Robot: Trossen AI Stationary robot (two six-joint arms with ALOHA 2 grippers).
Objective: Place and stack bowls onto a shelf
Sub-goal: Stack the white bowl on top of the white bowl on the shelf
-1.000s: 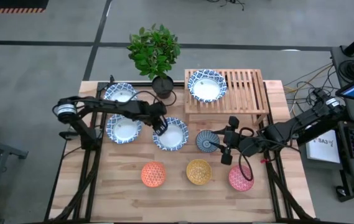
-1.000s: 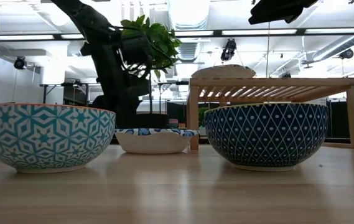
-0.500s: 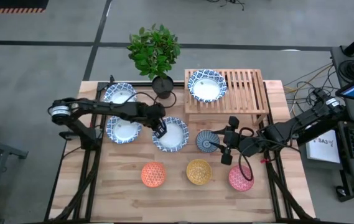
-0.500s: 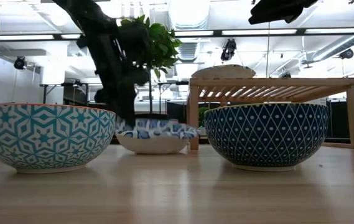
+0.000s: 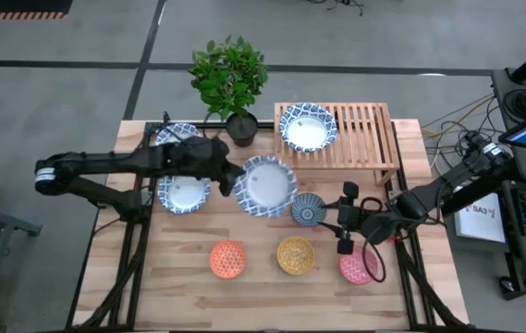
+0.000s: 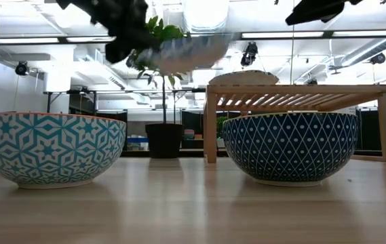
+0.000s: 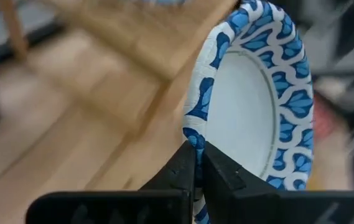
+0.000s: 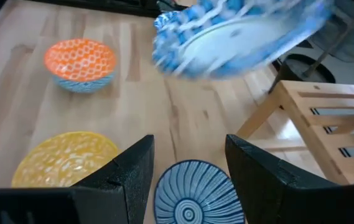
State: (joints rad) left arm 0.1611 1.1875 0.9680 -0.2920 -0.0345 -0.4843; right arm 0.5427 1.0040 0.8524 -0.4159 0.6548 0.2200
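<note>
Above the plank table (image 5: 189,277), left claw (image 5: 235,178) pinches a patterned bowl (image 5: 267,185); right claw (image 5: 343,225) hovers released.

The high view looks straight down on the whole table (image 5: 263,277); the low view looks level across it toward the shelf (image 6: 298,91). Each wrist view sits close behind its own fingers, both sharing the lifted bowl (image 7: 251,112) near the shelf.

Eight bowls (image 5: 266,185), one shelf (image 5: 364,134), seemingly one potted plant (image 5: 230,79).
</note>
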